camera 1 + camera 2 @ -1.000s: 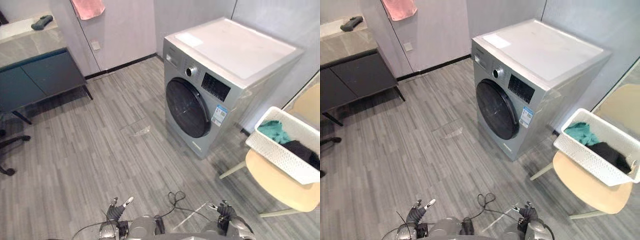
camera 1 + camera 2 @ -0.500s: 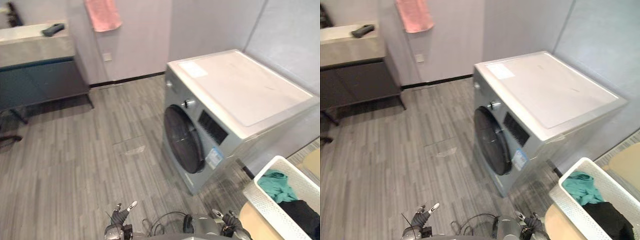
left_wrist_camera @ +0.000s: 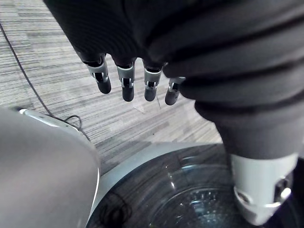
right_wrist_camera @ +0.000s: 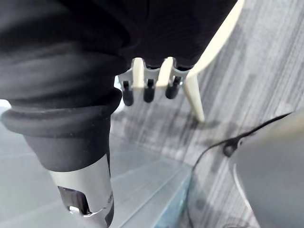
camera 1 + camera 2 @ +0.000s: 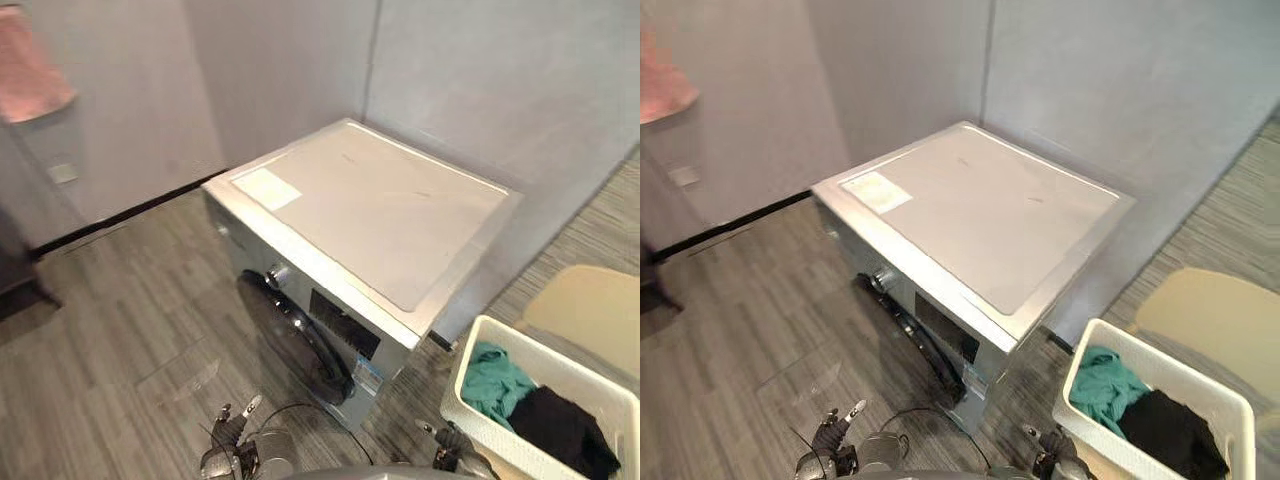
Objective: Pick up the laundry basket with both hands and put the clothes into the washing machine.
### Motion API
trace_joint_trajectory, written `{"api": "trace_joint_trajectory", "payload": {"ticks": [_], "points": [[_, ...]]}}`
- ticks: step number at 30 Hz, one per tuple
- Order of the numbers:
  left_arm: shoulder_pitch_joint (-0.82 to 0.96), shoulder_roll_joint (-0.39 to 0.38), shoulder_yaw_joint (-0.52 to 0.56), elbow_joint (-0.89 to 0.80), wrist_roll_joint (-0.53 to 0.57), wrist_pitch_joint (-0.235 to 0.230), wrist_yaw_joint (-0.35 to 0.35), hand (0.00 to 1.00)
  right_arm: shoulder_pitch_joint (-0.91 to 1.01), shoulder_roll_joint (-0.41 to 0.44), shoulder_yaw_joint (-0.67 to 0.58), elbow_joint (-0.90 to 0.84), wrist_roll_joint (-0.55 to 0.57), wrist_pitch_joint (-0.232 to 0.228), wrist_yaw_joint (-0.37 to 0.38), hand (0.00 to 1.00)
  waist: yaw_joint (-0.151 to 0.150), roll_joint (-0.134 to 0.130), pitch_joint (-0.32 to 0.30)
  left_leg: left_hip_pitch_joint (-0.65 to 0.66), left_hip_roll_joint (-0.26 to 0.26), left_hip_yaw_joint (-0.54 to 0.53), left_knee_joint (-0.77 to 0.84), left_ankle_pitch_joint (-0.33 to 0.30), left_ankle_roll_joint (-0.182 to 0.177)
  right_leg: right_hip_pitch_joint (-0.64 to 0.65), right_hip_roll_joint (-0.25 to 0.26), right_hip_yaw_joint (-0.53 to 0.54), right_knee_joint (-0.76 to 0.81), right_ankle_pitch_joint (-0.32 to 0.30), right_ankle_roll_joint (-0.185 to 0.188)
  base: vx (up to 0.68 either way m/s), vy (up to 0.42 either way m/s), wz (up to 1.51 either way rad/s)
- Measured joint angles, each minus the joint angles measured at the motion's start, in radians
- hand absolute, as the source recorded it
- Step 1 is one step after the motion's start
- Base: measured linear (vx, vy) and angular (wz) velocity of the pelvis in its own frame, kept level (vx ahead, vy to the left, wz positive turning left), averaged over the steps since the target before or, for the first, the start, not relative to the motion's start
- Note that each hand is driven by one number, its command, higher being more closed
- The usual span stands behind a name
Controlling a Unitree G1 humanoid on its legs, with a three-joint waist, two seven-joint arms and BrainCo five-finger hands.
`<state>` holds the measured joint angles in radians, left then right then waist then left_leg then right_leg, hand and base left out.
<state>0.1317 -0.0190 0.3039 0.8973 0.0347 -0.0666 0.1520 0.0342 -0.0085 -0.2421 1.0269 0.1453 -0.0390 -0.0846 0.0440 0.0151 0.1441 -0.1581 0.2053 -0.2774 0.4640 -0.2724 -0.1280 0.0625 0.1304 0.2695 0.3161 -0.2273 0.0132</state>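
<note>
The white lattice laundry basket (image 5: 575,372) stands on a cream chair (image 5: 590,305) at the lower right. It holds a teal garment (image 5: 493,381) and a black one (image 5: 560,432). The silver washing machine (image 5: 372,212) fills the middle, and its dark round door (image 5: 298,345) is closed. My left hand (image 5: 232,432) hangs low at the bottom edge with fingers (image 3: 124,81) straight and nothing in it, close to the door glass (image 3: 190,194). My right hand (image 5: 445,447) is low beside the basket's near corner, with fingers (image 4: 147,91) straight and empty.
Grey walls stand close behind the machine. A pink towel (image 5: 30,75) hangs at the upper left above a wall socket (image 5: 62,172). Grey plank floor (image 5: 110,340) lies open to the left. A cream chair leg (image 4: 194,95) shows past my right fingers.
The whole picture has shifted: the camera has turned right and come closer, so the machine is central and the basket nearer. Both hands stay low and open.
</note>
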Motion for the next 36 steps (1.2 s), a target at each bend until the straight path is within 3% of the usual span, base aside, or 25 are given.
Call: {"api": "trace_joint_trajectory", "payload": {"ticks": [1,2,3,5,8,9,12,14,16,18,20,22,23,27,33,36], "points": [[0.006,-0.023,0.021,0.018,-0.008,-0.001,0.004,0.00,0.015,-0.009,0.030,-0.043,-0.001,-0.008,0.000,0.00,-0.002,0.041,-0.009,0.033,0.000,-0.068,-0.014,-0.006,-0.053,-0.022,0.026,0.059,0.037,-0.040,0.013,0.09,0.446,-1.34],[0.003,-0.026,0.037,0.020,-0.023,0.001,0.004,0.00,0.013,-0.008,0.040,-0.053,-0.003,-0.013,0.000,0.00,0.001,0.048,-0.003,0.031,-0.006,-0.040,0.014,-0.029,-0.072,-0.033,0.023,0.087,0.058,-0.054,0.026,0.10,0.514,-1.38],[0.004,-0.007,0.060,0.018,-0.026,0.000,0.008,0.00,0.032,0.012,0.073,-0.079,-0.012,-0.022,0.002,0.00,-0.010,-0.008,-0.010,0.032,-0.044,0.006,0.036,-0.043,-0.047,-0.040,-0.021,0.125,0.066,-0.056,0.055,0.06,0.395,-0.75],[0.002,0.007,0.061,0.015,-0.034,-0.005,0.008,0.00,0.051,0.028,0.087,-0.079,-0.024,-0.024,0.003,0.00,-0.005,-0.042,-0.021,0.027,-0.069,0.056,0.070,-0.059,-0.033,-0.049,-0.051,0.155,0.064,-0.057,0.070,0.03,0.342,-0.72],[0.002,0.005,0.055,0.016,-0.034,-0.007,0.009,0.00,0.063,0.038,0.134,-0.118,-0.038,-0.023,0.004,0.00,-0.013,-0.046,-0.028,0.027,-0.089,0.147,0.113,-0.087,0.009,-0.073,-0.088,0.211,0.076,-0.067,0.102,0.01,0.241,-0.80],[0.005,0.000,0.046,0.017,-0.034,-0.007,0.008,0.00,0.080,0.041,0.163,-0.170,-0.038,-0.023,0.009,0.00,-0.030,-0.040,-0.029,0.020,-0.103,0.178,0.125,-0.096,0.022,-0.098,-0.099,0.227,0.096,-0.066,0.106,-0.01,0.171,-0.81],[0.004,-0.006,0.006,0.015,-0.033,-0.008,0.009,0.00,0.134,0.042,0.268,-0.312,-0.046,-0.025,0.023,0.00,-0.031,-0.028,-0.031,0.017,-0.100,0.286,0.147,-0.118,0.050,-0.175,-0.110,0.256,0.165,-0.059,0.118,-0.02,0.152,-1.03],[0.004,-0.005,-0.019,0.014,-0.035,-0.011,0.023,0.00,0.150,0.040,0.347,-0.370,-0.080,-0.026,0.024,0.00,-0.027,-0.020,-0.026,0.029,-0.089,0.377,0.145,-0.126,0.064,-0.260,-0.145,0.112,0.237,-0.041,0.125,-0.05,0.093,-1.24],[0.004,0.019,-0.106,0.019,-0.035,-0.012,0.029,0.00,0.148,0.025,0.478,-0.409,-0.122,-0.033,0.029,0.00,-0.033,-0.005,-0.019,0.049,-0.087,0.459,0.122,-0.127,0.069,-0.311,-0.316,-0.289,0.300,-0.040,0.075,-0.10,0.053,-0.99],[-0.004,0.036,-0.152,0.039,-0.035,-0.022,0.025,0.00,0.148,0.004,0.568,-0.436,-0.154,-0.042,0.050,0.00,-0.031,-0.007,-0.020,0.068,-0.083,0.467,0.102,-0.128,0.070,-0.296,-0.373,-0.407,0.290,-0.024,0.077,-0.03,-0.053,-0.35],[-0.008,0.043,-0.155,0.047,-0.037,-0.028,0.024,0.00,0.145,-0.016,0.604,-0.464,-0.178,-0.068,0.071,0.00,-0.028,-0.004,-0.021,0.070,-0.078,0.461,0.073,-0.114,0.050,-0.296,-0.350,-0.406,0.263,-0.012,0.087,0.04,-0.097,-0.08],[-0.008,0.045,-0.157,0.049,-0.043,-0.030,0.024,0.00,0.112,-0.030,0.616,-0.459,-0.197,-0.074,0.071,0.00,-0.028,-0.016,-0.027,0.070,-0.078,0.464,0.040,-0.088,0.042,-0.313,-0.344,-0.405,0.257,-0.001,0.088,0.07,-0.118,-0.04],[-0.019,0.046,-0.166,0.067,-0.044,-0.029,0.025,0.00,0.068,-0.065,0.621,-0.444,-0.211,-0.073,0.067,0.00,-0.031,0.003,-0.020,0.068,-0.077,0.455,0.025,-0.070,0.041,-0.316,-0.341,-0.415,0.243,0.010,0.085,0.08,-0.087,0.04],[-0.035,0.042,-0.194,0.080,-0.069,-0.031,0.025,0.00,-0.079,-0.097,0.656,-0.311,-0.251,-0.063,0.062,0.00,-0.025,0.033,-0.003,0.051,-0.082,0.425,0.004,-0.044,0.043,-0.315,-0.339,-0.436,0.209,0.039,0.083,0.03,-0.027,0.10],[-0.044,0.040,-0.222,0.045,-0.108,-0.053,0.027,0.00,-0.217,-0.056,0.701,-0.213,-0.274,-0.033,0.027,0.00,0.028,0.046,0.041,0.003,-0.086,0.423,0.017,-0.024,0.047,-0.344,-0.342,-0.432,0.191,0.077,0.083,-0.08,0.007,0.03],[-0.044,0.042,-0.221,0.033,-0.115,-0.054,0.031,0.00,-0.252,-0.023,0.723,-0.212,-0.267,-0.011,-0.006,0.00,0.027,0.049,0.065,-0.011,-0.078,0.419,0.049,-0.027,0.050,-0.350,-0.344,-0.432,0.207,0.076,0.083,-0.14,-0.028,0.03]]}}
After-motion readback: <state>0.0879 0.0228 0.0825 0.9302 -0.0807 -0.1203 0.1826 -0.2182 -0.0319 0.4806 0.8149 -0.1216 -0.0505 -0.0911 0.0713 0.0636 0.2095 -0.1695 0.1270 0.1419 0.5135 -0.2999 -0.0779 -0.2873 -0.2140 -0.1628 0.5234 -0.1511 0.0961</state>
